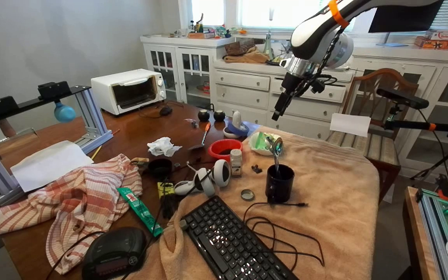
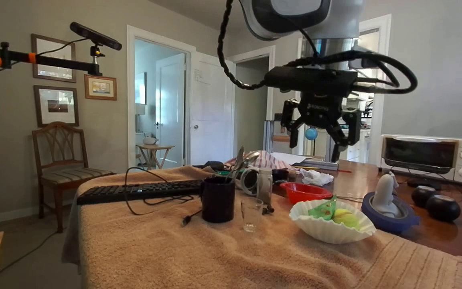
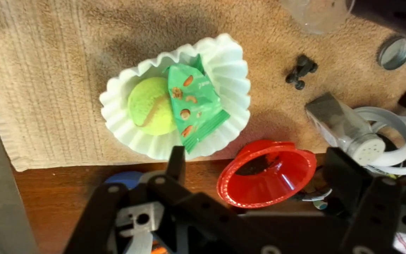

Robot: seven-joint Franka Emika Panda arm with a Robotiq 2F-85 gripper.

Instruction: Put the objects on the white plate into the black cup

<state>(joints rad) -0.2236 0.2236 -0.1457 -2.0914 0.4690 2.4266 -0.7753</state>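
Matte black, the gripper hangs in the air, its two fingers spread apart and released. Lower down sits the white plate, a fluted dish holding one yellow-green ball and one green packet. It rests on a tan towel spread over part of a brown wooden table. Near the dish is a red bowl. On the same towel, apart from the dish, the black cup stands upright with metal utensils poking out; a clear glass is just beside it. Farther out, a white toaster oven stands on the wood, and white cabinets stand below bright windows. The arm is cut off by the top edge in both exterior views. In the wrist view the cup runs out at a corner, and the gripper covers part of a blue ring. How many utensils the cup holds is hard to make out. Two round black jars stand on the table; three framed pictures hang on a pale wall.
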